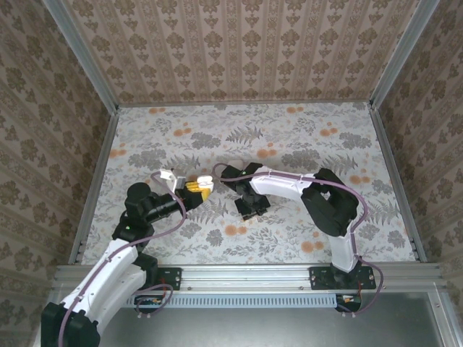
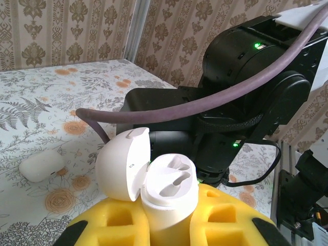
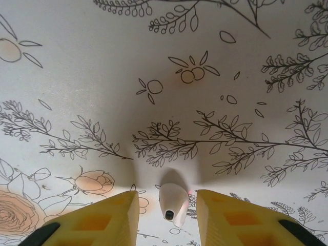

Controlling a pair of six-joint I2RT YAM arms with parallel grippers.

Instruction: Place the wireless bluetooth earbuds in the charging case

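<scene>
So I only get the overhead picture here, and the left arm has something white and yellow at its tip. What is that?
Observer: Its wrist camera shows the left gripper clamped on an open charging case, with the lid flipped back and both wells empty.
Operator: And the right arm, nose down on the table?
Observer: Its wrist camera shows one earbud lying on the table between the yellow fingers of the right gripper, with a gap on each side.
Operator: And the white blob beside the left arm's tip?
Observer: From the left wrist it is the same open case, held up in the left gripper.
</scene>
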